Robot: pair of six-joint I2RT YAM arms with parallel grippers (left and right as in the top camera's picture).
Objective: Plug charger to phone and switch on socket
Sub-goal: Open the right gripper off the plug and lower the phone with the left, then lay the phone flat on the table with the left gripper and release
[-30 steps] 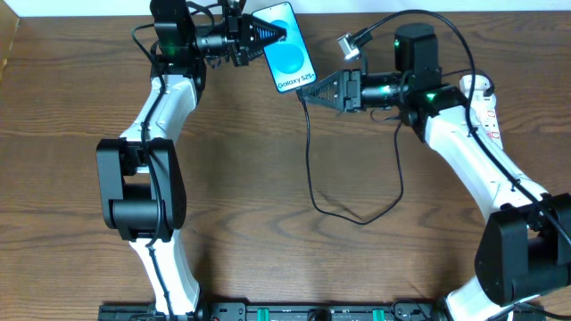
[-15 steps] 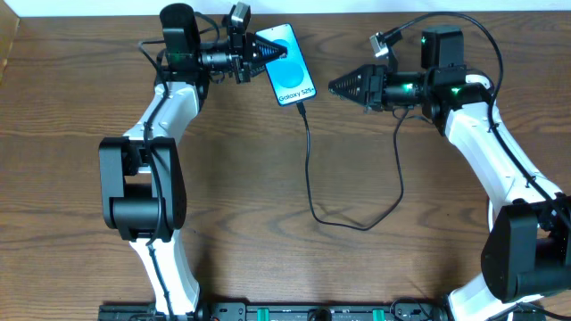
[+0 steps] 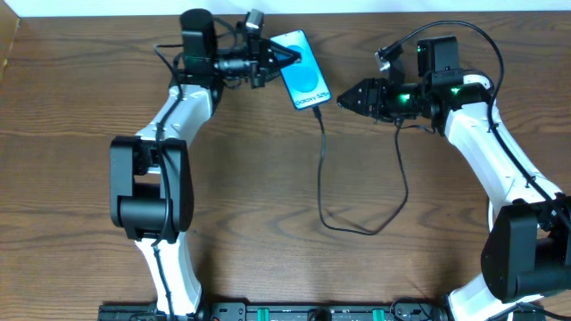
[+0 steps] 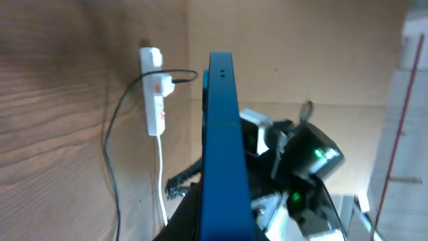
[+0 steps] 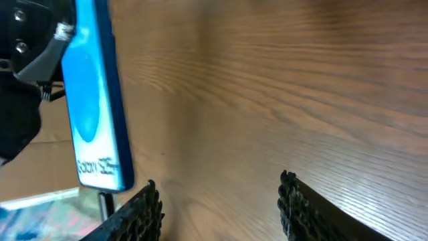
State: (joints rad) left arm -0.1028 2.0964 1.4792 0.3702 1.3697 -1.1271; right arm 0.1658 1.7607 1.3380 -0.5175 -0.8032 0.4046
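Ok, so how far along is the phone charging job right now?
Looks done: the charger runs into the bottom of the phone. In hand: the left pincer grips the phone, while the right pincer hangs open and empty beside it. Left: switching on the socket, with no pincer at it.

- Left arm point(image 3: 178, 111): white links rising from the near table edge, black elbow joint at mid-table, forearm reaching toward the far edge, wrist turned to the right.
- Left gripper point(image 3: 284, 61): fingers pinched tight on an edge of the phone point(image 3: 306, 80).
- Right arm point(image 3: 486, 156): white links running from the near right corner to the far side, wrist turned leftward, green lamp lit.
- Right gripper point(image 3: 346, 99): 2 fingers point(image 5: 144, 211) spread apart, nothing between them, tips pointing toward the left gripper, not touching it.
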